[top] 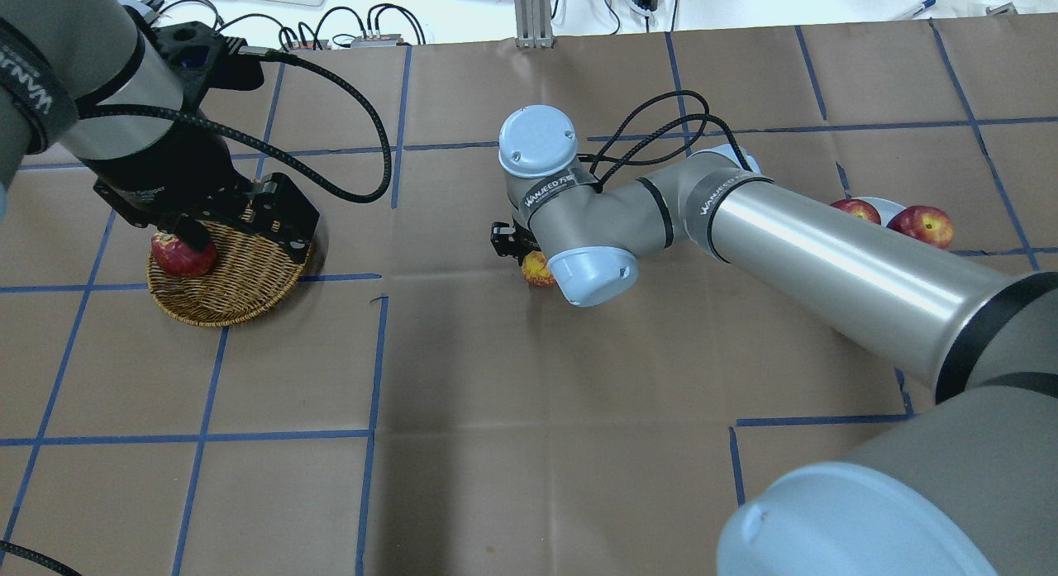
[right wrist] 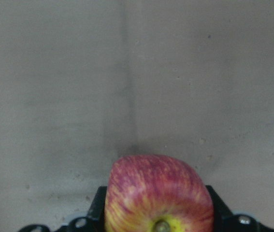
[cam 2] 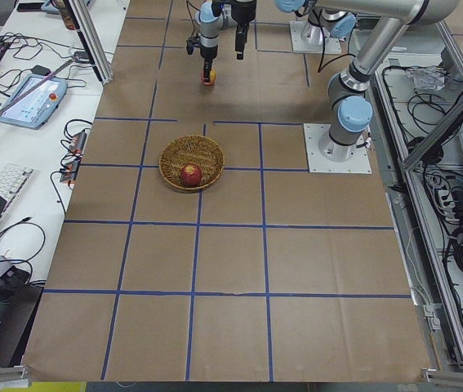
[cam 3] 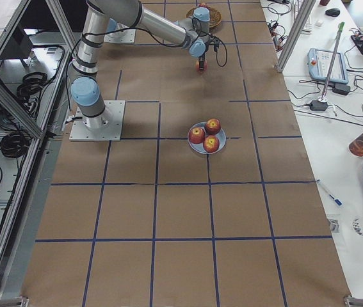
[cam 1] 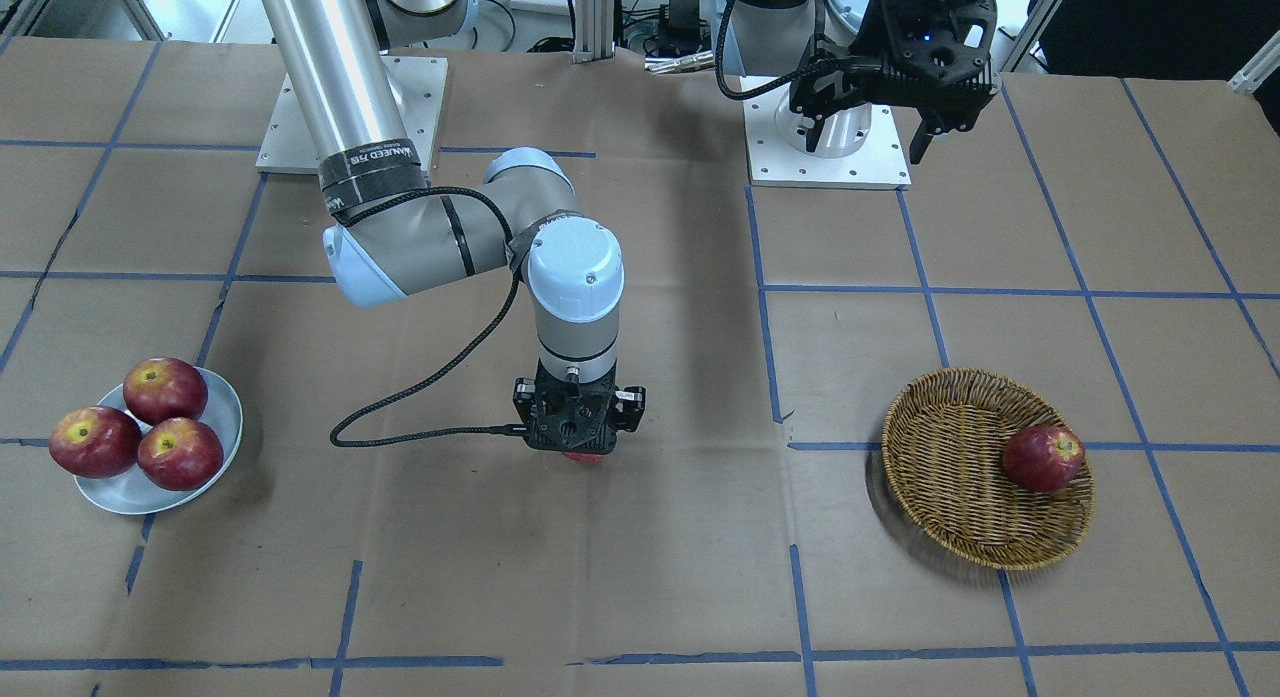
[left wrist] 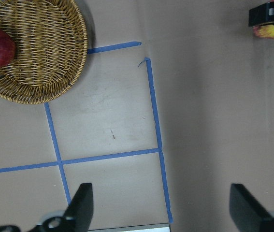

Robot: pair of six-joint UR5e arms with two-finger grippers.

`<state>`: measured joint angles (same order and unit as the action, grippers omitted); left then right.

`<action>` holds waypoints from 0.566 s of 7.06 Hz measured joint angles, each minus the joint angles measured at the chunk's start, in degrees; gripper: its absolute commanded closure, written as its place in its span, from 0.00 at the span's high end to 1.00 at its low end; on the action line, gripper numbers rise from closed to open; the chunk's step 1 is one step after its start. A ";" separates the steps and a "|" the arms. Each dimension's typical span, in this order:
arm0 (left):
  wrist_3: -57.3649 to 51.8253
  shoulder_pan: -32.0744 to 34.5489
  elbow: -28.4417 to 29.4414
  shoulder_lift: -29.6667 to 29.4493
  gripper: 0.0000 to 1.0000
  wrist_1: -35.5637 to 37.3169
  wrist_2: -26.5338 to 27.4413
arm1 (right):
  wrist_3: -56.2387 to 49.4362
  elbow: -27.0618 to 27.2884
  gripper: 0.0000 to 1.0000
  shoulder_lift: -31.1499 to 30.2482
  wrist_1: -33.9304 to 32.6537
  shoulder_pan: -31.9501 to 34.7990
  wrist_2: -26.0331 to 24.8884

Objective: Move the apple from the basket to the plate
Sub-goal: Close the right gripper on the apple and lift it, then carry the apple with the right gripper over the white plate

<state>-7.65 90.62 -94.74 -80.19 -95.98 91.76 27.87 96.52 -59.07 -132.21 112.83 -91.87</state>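
While the right gripper point(cam 1: 582, 449) hangs over mid-table, the apple point(right wrist: 158, 198) sits pinched between its fingers point(right wrist: 97, 212), one at 9 and one at 3 o'clock of the fruit. The yellow stem hollow faces the wrist camera. Jaws are closed only to apple width. Whether the fruit clears the paper point(cam 1: 680, 557), I cannot tell.

Front-facing view:
- The plate point(cam 1: 130, 494) is at 9 o'clock of that gripper, well apart, with a stretch of blue-taped paper between.
- It carries three apples point(cam 1: 180, 453) touching one another. Bare rim shows at 6 and 2 o'clock.
- The basket point(cam 1: 940, 537) is at 3 o'clock, well apart, with one dark apple point(cam 1: 1043, 458) against its 3 o'clock wall.
- The left gripper point(cam 1: 868, 135) is up near its base at 1 o'clock, jaws wide apart, holding nothing.
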 measured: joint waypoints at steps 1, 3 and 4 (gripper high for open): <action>0.00 -0.02 0.00 0.00 0.99 -0.02 0.00 | 0.00 -0.12 0.60 -0.12 0.00 -0.07 -0.05; 0.00 -0.03 0.00 -0.04 0.99 -0.08 0.00 | -0.47 -0.84 0.60 -2.28 1.21 -0.78 -0.16; 0.00 -0.02 0.00 -0.05 0.99 -0.07 0.00 | -1.74 -1.10 0.60 -5.36 3.77 -2.07 -0.18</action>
<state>-7.65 90.60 -94.75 -80.24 -96.04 91.76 26.12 95.42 -64.43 -128.44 110.77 -92.05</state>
